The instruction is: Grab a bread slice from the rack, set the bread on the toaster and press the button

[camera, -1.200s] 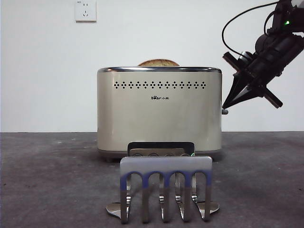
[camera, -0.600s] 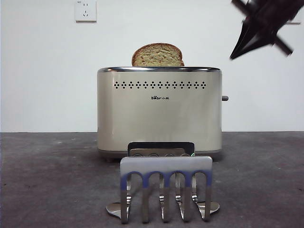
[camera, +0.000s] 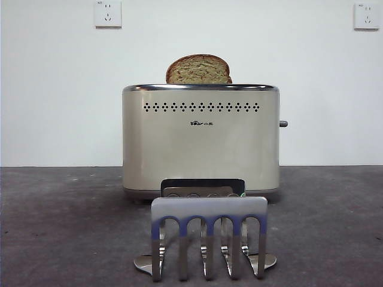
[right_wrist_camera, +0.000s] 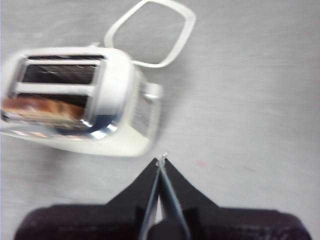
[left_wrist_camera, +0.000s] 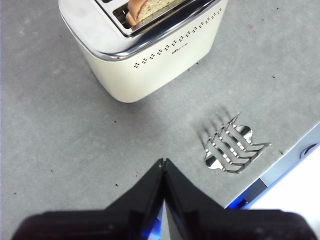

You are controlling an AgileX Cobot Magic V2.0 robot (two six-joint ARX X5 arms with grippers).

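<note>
One slice of bread (camera: 198, 69) sitting upright in toaster (camera: 200, 143) slot, domed top sticking out above chrome rim, so loading looks done. One button (camera: 283, 124) projecting from toaster's narrow end. One rack (camera: 208, 238) standing in front of toaster, four slots bare. Left gripper (left_wrist_camera: 164, 162) hanging high over rack side of toaster, jaws clenched, gripping nothing. Right gripper (right_wrist_camera: 161, 160) hanging above button end, jaws pressed together, empty.
</note>
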